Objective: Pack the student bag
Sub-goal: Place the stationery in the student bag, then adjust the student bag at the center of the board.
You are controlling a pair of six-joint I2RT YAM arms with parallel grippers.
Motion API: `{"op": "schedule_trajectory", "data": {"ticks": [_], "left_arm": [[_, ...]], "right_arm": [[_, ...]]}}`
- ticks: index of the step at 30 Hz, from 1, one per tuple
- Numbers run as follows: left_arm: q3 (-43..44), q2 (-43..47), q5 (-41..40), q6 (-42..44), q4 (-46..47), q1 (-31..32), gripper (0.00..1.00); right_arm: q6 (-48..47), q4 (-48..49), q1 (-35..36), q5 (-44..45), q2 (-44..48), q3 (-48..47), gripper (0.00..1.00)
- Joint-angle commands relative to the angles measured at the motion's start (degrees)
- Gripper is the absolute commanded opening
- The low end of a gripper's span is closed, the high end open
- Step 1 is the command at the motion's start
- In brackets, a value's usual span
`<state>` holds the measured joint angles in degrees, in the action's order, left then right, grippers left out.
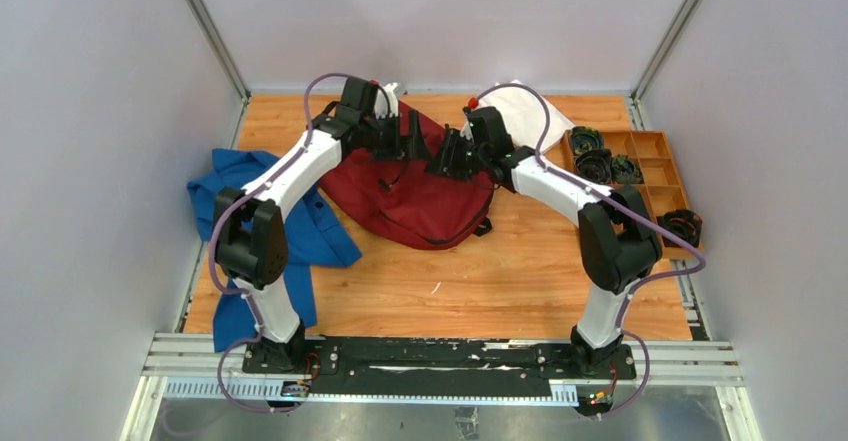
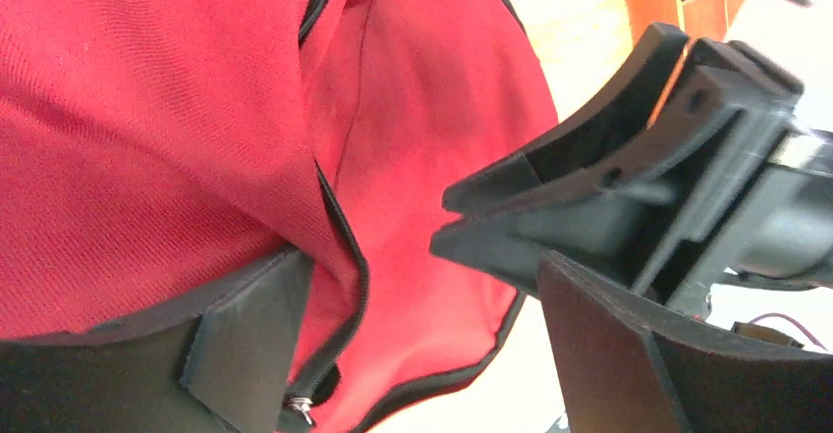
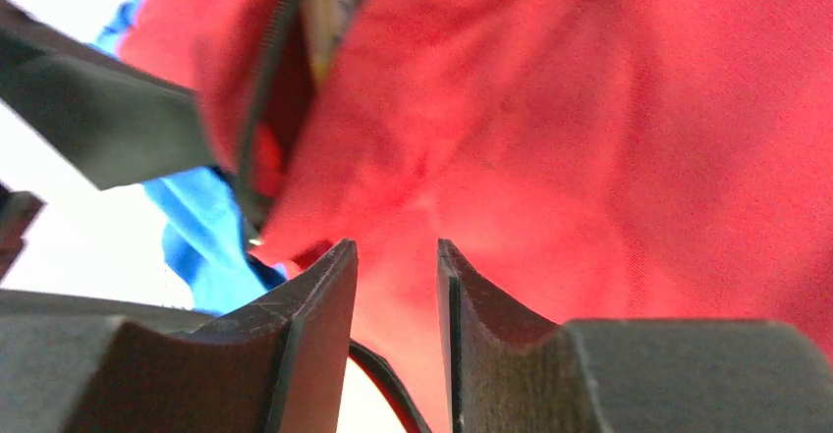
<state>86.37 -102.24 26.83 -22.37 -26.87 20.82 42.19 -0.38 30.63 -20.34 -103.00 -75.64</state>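
The student bag [image 1: 425, 201], a dark red backpack with black zip edges, lies in the middle of the table. Both grippers meet over its upper part. My left gripper [image 1: 408, 141] stands wide open, and in the left wrist view the bag's red fabric [image 2: 177, 129] and its zip edge [image 2: 344, 246] lie between its fingers [image 2: 246, 340]. My right gripper [image 1: 446, 159] points at the left one, jaws partly open. In the right wrist view the red fabric [image 3: 589, 138] shows behind the gap between the right gripper's fingers [image 3: 314, 335], with nothing clamped.
A blue garment [image 1: 305, 226] lies left of the bag, partly under my left arm. A white folded cloth [image 1: 530, 111] sits at the back right. An orange compartment tray [image 1: 660, 166] with black coiled items stands along the right edge.
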Motion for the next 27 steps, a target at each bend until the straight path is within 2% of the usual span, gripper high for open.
{"op": "schedule_trajectory", "data": {"ticks": [1,5,8,10,11,13,16,18,21,24,27], "left_arm": [[0.40,8.77,-7.74,2.31,-1.69,0.71,0.92],[-5.42,17.55,-15.73,1.45,-2.29,0.71,0.83],[-11.49,22.66,-23.95,0.86,-4.97,0.71,0.68],[-15.82,24.53,-31.99,0.24,-6.61,0.71,0.50],[-17.70,24.90,-35.57,0.18,-7.21,0.67,0.48],[-20.33,25.07,-38.07,-0.74,-7.98,0.63,0.47],[-24.10,25.70,-33.91,-3.21,-4.70,0.63,0.55],[-25.68,25.49,-31.24,-4.42,-1.27,0.63,0.55],[-24.65,23.88,-32.48,-4.16,0.93,0.63,0.55],[-21.64,21.06,-38.07,-1.79,-0.62,0.01,0.55],[-20.22,17.50,-36.71,-1.03,-1.50,-4.66,0.54]], "right_arm": [[-5.35,-5.35,-2.17,4.23,5.43,3.17,0.40],[-7.53,-6.78,-3.91,3.39,7.63,4.95,0.40],[-10.29,-9.09,-3.66,2.02,7.93,3.61,0.40],[-11.27,-10.62,-3.02,1.22,7.73,2.53,0.39],[-11.51,-11.13,-2.58,1.30,7.55,2.00,0.38],[-12.58,-11.54,-1.35,2.25,6.35,-0.03,0.38],[-14.41,-15.46,-0.01,5.89,2.12,-6.95,0.37],[-14.47,-17.87,-0.10,6.09,-1.36,-12.41,0.35],[-13.81,-20.13,0.44,4.86,-5.32,-20.20,0.34],[-14.04,-20.79,3.04,5.25,-9.24,-27.27,0.34],[-17.66,-25.95,6.88,7.51,-15.90,-38.12,0.34]]}}
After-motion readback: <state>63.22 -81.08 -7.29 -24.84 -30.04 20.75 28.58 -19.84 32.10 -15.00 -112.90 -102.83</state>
